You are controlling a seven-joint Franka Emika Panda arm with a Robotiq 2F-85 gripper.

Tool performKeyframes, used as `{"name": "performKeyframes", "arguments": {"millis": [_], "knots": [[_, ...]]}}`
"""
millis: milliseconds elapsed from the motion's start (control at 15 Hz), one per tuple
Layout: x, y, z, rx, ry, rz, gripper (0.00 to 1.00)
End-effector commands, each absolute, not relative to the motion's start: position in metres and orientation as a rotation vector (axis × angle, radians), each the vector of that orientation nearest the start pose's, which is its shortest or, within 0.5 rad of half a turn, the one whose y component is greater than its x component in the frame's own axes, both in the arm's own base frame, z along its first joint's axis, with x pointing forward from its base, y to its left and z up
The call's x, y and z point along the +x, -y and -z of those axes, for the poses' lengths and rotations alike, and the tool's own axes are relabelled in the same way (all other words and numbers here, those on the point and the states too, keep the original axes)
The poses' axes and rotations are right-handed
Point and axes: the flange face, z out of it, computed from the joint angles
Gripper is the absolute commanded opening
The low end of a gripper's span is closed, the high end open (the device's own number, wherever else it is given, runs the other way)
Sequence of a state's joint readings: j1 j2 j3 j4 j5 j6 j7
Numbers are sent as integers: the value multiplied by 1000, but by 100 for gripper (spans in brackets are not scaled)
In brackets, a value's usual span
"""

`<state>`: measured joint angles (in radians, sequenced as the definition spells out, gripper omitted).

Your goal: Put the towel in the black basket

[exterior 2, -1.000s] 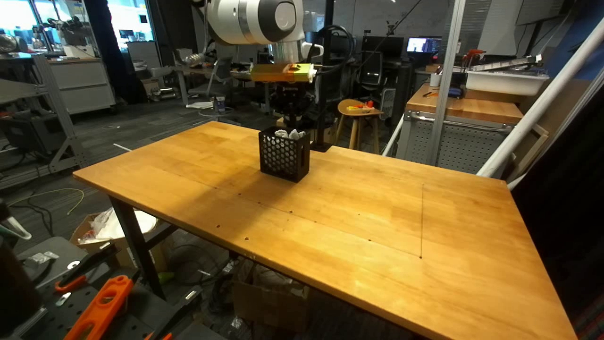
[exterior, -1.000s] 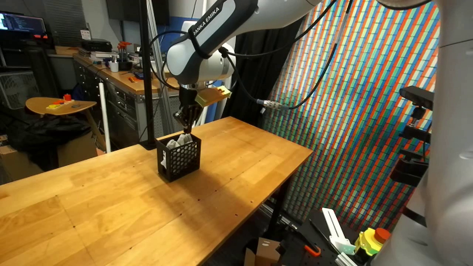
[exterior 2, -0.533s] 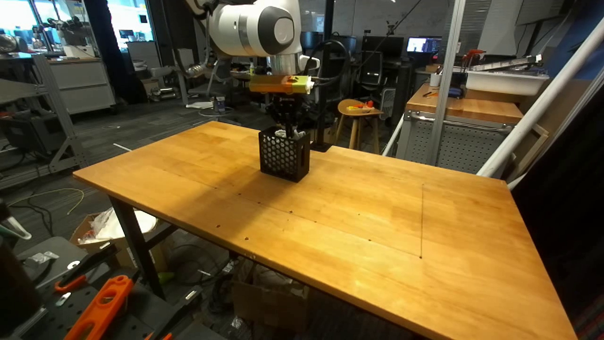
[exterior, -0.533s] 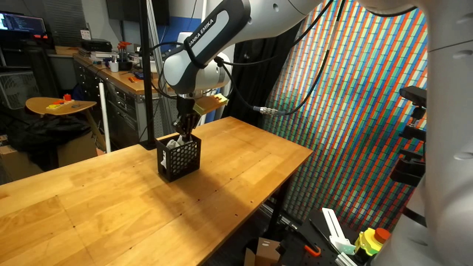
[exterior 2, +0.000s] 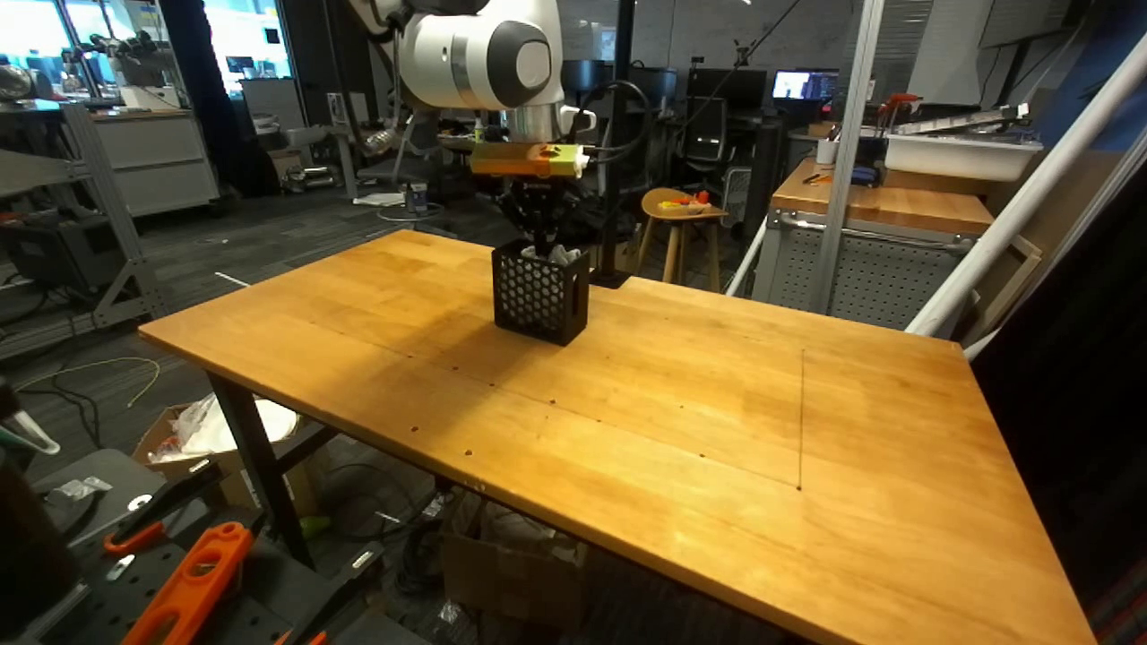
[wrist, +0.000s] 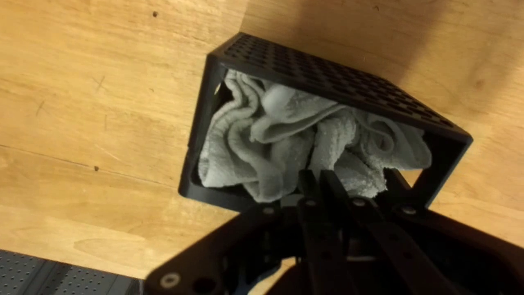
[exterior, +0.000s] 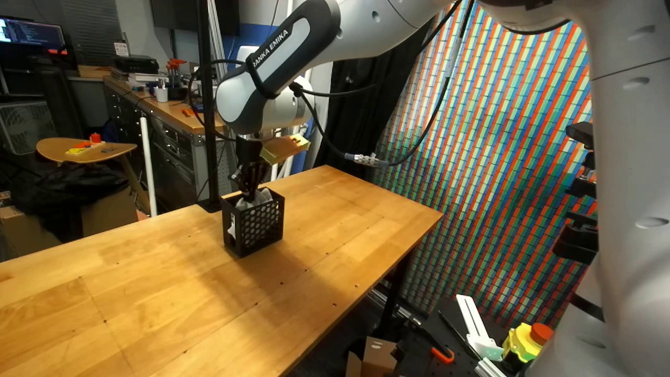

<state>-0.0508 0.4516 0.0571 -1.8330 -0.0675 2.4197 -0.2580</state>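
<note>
The crumpled grey-white towel [wrist: 245, 159] lies inside the black basket [wrist: 319, 88], which stands upright on the table. In both exterior views a little towel [exterior: 265, 196] [exterior 2: 564, 257] shows at the top of the basket [exterior: 259, 230] [exterior 2: 538, 300]. My gripper [wrist: 318, 172] points down, its fingertips at the towel near one long side of the basket. The fingers are almost together, with a narrow gap; I cannot see towel pinched between them. In both exterior views the gripper [exterior: 248, 199] [exterior 2: 542, 251] reaches the basket's mouth, with its tips partly hidden.
The wooden table [exterior: 335, 272] carries the basket near its back edge. A black upright post [exterior: 207, 131] stands behind the basket at that edge. A workbench [exterior: 180, 112] and a stool [exterior: 86, 150] stand beyond.
My gripper has come down from above the basket into its mouth, then shifted left in both exterior views. The towel's top is pushed lower and reshaped. The basket has stayed in place.
</note>
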Motion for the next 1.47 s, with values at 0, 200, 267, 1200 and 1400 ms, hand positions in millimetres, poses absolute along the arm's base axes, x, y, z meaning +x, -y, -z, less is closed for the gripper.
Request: {"name": "performKeyframes", "arguments": {"millis": [0, 200, 267, 1200, 1400], "knots": [[675, -11, -300, -3106, 517, 222, 10], [677, -10, -293, -3097, 524, 206, 9], [678, -8, -291, -3096, 524, 200, 11], [667, 25, -249, -3039, 453, 77, 10], [667, 29, -253, -3048, 430, 75, 10]]}}
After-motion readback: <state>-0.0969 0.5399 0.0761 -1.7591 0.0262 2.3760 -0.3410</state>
